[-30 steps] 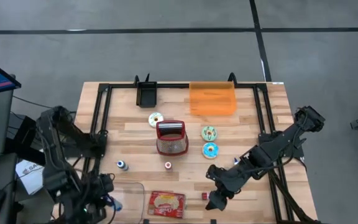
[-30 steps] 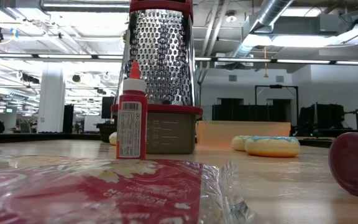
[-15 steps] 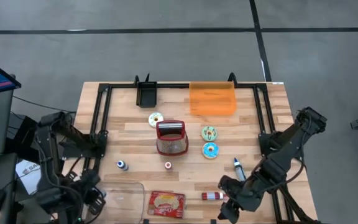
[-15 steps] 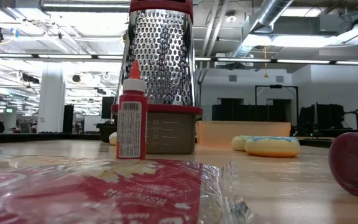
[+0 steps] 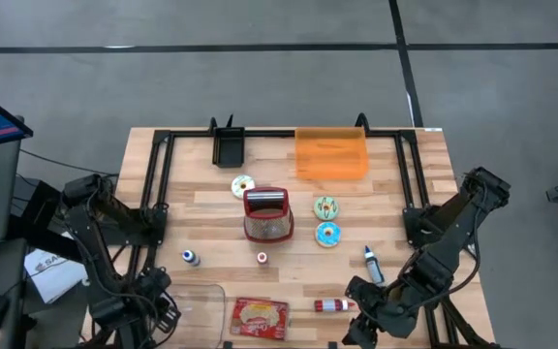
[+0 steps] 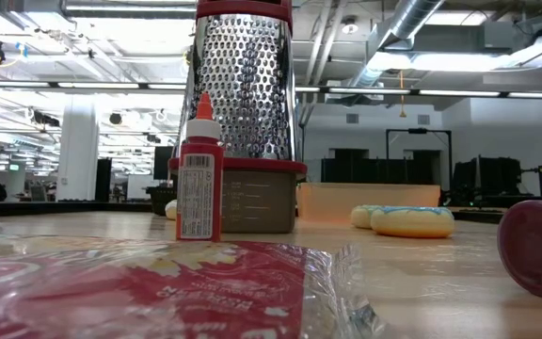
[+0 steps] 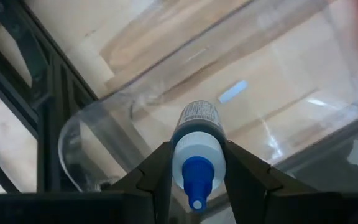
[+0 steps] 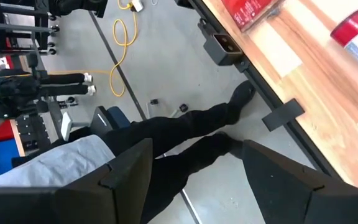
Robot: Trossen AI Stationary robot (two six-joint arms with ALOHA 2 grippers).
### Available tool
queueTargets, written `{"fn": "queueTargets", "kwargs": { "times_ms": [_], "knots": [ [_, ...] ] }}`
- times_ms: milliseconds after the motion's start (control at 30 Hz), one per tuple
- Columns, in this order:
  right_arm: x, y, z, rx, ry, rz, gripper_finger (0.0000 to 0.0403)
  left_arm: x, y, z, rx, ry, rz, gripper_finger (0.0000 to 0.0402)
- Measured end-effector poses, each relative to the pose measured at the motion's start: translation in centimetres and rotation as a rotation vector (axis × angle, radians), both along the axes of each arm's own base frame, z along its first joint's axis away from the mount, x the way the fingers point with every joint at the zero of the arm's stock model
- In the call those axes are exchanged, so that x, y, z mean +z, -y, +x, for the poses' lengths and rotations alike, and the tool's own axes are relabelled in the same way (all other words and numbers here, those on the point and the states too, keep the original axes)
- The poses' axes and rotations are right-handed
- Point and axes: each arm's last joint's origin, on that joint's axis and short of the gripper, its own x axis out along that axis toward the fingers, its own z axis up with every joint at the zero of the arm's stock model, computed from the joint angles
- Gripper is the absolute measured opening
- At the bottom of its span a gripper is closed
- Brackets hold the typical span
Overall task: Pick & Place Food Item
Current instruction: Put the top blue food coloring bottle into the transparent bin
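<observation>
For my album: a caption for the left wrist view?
Left gripper holding a blue-capped bottle over a clear tray.

The grater (image 5: 267, 215) stands at the table (image 5: 395, 194) centre. Behind it lie the small bin (image 5: 228, 147) and, to its right, the flat tray (image 5: 331, 154). Two doughnuts (image 5: 326, 219) sit right of the grater. The packaged food (image 5: 260, 317) lies at the front edge, beside the clear container (image 5: 198, 302).

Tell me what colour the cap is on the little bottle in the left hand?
Blue cap, seen best in the left wrist view.
</observation>
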Motion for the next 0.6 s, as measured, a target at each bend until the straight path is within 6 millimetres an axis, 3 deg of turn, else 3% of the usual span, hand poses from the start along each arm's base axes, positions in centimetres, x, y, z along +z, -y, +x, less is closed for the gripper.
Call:
{"fn": "queueTargets", "kwargs": {
  "times_ms": [233,600],
  "knots": [
    [0.0,-0.6,-0.6,-0.008,-0.012,0.020,0.0240,-1.9,-0.7,-0.3,0.002,-0.037,0.038,0.0112],
    [0.3,-1.2,-1.1,-0.053,0.003,0.060,0.0240,-2.4,-0.2,-0.9,-0.045,-0.026,0.010,0.0126]
  ]
}}
